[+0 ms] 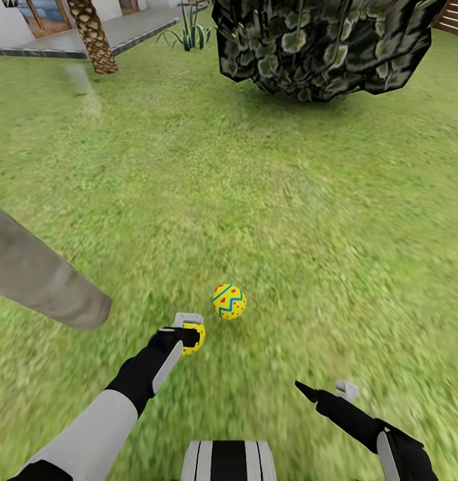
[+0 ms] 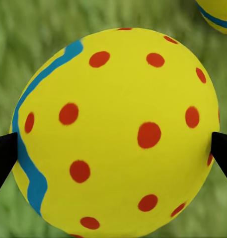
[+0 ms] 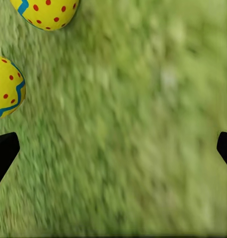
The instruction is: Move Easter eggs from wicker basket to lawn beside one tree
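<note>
Lawn [image 1: 289, 200], pale grey trunk [image 1: 41, 274] at left. Two eggs visible: red-dotted egg [image 1: 194, 337] clamped in left gripper [image 1: 188, 333], fingertips [image 2: 4, 153] touching both sides; zigzag egg [image 1: 229, 301] lies on grass just beside it. Right gripper [image 1: 322, 391] spread apart, holding nothing.

One egg [image 1: 229, 301] lies on lawn [image 1: 309, 220]; another egg [image 2: 115, 131] gripper-held [image 1: 188, 332].

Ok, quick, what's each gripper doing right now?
Left gripper: shut on a red-dotted Easter egg, low over the lawn.
Right gripper: open, holding nothing, over grass.
</note>
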You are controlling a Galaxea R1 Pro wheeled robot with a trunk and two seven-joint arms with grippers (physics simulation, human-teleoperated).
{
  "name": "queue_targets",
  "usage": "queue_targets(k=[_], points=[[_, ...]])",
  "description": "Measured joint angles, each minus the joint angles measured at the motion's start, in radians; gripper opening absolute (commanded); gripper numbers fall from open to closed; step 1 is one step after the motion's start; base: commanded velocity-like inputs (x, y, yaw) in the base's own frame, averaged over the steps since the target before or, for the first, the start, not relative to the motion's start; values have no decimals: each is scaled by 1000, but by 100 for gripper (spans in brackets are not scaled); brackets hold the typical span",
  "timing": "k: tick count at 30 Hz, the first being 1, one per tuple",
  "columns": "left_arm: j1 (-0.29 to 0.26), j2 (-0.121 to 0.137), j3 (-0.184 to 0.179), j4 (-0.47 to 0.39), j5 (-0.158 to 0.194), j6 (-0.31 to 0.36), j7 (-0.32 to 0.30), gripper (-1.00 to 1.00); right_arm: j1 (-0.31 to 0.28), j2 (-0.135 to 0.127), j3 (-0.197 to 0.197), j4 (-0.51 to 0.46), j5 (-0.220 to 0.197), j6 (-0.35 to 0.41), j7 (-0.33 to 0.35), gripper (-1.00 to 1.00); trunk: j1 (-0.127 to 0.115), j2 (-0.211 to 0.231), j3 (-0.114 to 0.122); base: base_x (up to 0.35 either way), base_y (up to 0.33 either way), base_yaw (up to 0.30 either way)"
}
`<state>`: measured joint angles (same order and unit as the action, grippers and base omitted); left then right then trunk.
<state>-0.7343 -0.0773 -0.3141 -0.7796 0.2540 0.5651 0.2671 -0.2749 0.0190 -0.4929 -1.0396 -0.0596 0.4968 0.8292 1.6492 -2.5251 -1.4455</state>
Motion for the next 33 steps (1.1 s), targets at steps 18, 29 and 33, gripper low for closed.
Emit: queue_targets(k=[18, 29, 33], points=[[0, 0, 0, 0, -1, 0, 0, -100, 0, 0, 0, 0, 0, 0, 0, 100, 5, -3, -43, 0, 0, 0], [0, 0, 0, 0, 0, -1, -1, -100, 0, 0, 0, 0, 0, 0, 0, 100, 6, -3, -54, 0, 0, 0], [0, 0, 0, 0, 0, -1, -1, -100, 0, 0, 0, 0, 0, 0, 0, 100, 6, -3, -54, 0, 0, 0]])
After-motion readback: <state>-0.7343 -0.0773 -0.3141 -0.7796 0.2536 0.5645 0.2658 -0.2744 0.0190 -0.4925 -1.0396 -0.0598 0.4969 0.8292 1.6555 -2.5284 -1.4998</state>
